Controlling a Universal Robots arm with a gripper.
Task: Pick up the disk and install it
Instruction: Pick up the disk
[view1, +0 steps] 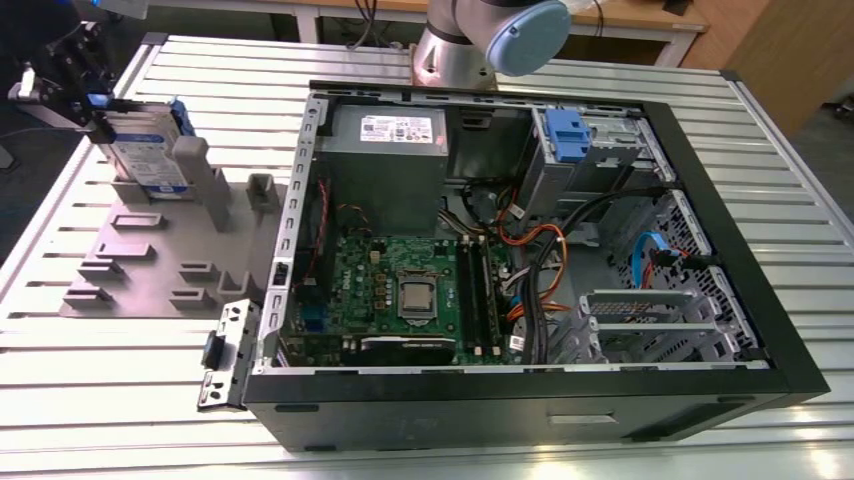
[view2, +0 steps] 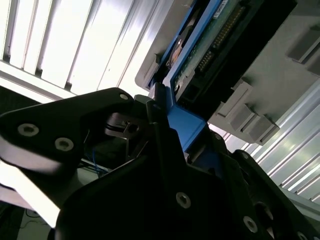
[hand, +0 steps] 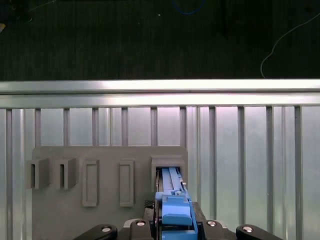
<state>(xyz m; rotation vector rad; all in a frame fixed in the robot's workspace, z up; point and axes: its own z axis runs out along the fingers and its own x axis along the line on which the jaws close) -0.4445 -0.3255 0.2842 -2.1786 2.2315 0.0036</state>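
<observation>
- The gripper (view1: 96, 103) is at the desk's (view1: 781, 160) far corner on the exterior view's left, closed on the upper end of the disk (view1: 144, 150).
- In the second wrist view, the black fingers (view2: 165, 150) press against the disk's blue carrier frame from both sides, with no gap showing.
- The disk stands upright on its edge, label facing the near edge of the desk, with its lower end at a slot in the far corner of the grey holder plate (view1: 160, 260).
- Whether the disk is seated in that slot or just lifted cannot be told.
- In the first wrist view, the disk (hand: 172, 207) runs from the gripper (hand: 172, 229) down into the slot of the holder plate (hand: 107, 155), beside a row of other slots.
- The holder plate lies flat along the desk edge on the exterior view's left.
- The open computer case (view1: 747, 330) lies on its side in the middle of the desk, well apart from the disk.
- A blue bracket (view1: 567, 135) sits in the case's far corner bay.
</observation>
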